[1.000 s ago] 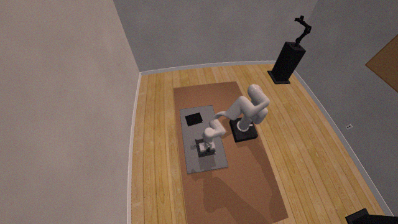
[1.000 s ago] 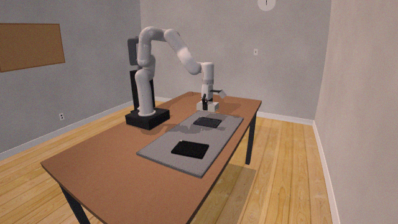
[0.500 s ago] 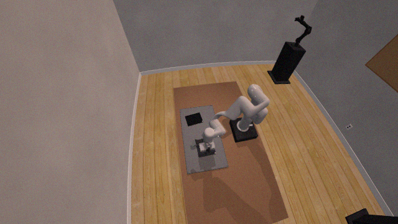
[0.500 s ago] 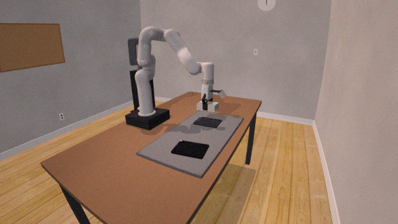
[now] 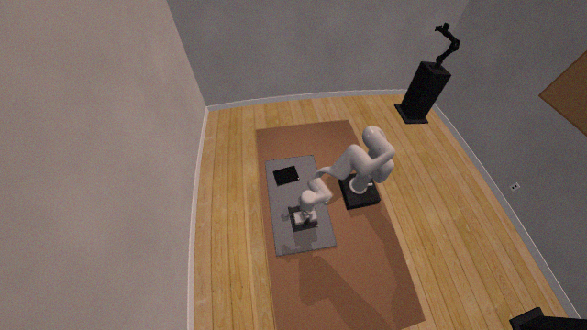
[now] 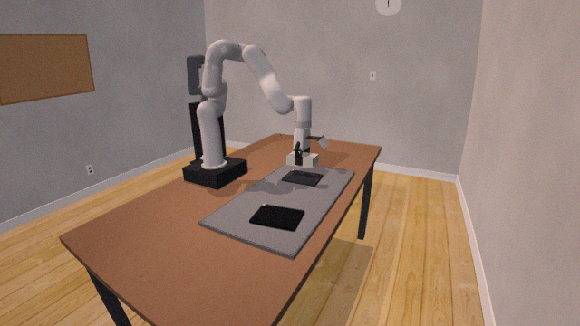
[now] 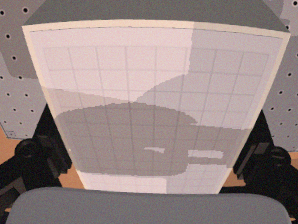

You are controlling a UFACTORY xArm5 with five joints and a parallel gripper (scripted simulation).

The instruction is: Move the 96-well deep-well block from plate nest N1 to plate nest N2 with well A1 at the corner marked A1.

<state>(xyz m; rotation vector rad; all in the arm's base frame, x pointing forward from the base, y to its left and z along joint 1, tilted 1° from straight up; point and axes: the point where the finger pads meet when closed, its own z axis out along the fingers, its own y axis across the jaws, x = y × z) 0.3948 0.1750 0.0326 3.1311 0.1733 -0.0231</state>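
Note:
The white 96-well deep-well block (image 6: 304, 158) hangs a little above the black plate nest N2 (image 6: 302, 177), level and well side up. My gripper (image 6: 299, 151) is shut on the block across its sides. In the overhead view the block (image 5: 302, 219) covers most of N2. The plate nest N1 (image 6: 276, 217) is bare; it also shows in the overhead view (image 5: 286, 175). The A1 marks are too small to read.
Both nests sit on a grey perforated mat (image 6: 281, 206) on a brown table (image 6: 181, 235). The arm's black base (image 6: 215, 171) stands beside the mat. The table edge runs close along the mat's far side.

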